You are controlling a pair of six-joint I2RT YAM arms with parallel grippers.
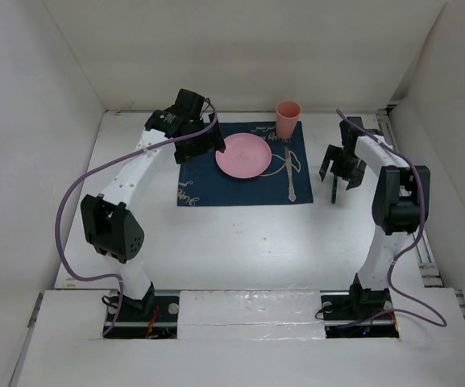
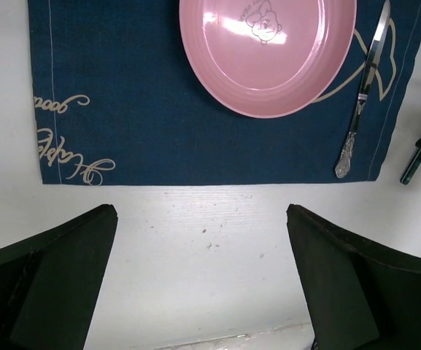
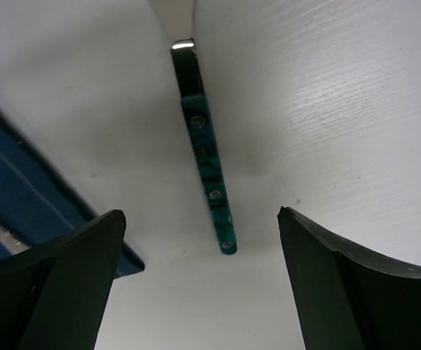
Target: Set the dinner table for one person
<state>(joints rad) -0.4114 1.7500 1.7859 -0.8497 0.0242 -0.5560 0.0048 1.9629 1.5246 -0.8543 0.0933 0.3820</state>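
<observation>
White dinner table [image 1: 240, 234]: green-handled utensil [image 3: 209, 175] just right of placemat [image 1: 244, 165], long axis near-far. My right gripper [image 3: 199, 215] hangs above handle, released, empty; left gripper [image 2: 201, 211] released, farther off.

Overhead and close wrist views share dinner table [image 1: 240, 242]

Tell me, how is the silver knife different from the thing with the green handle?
The silver knife is shiny metal all over; the green-handled utensil has a green handle with little rivets. The silver knife lies on the navy placemat beside the pink plate; the green-handled utensil lies on the bare dinner table, below the open right pincer. Both lie flat.
</observation>
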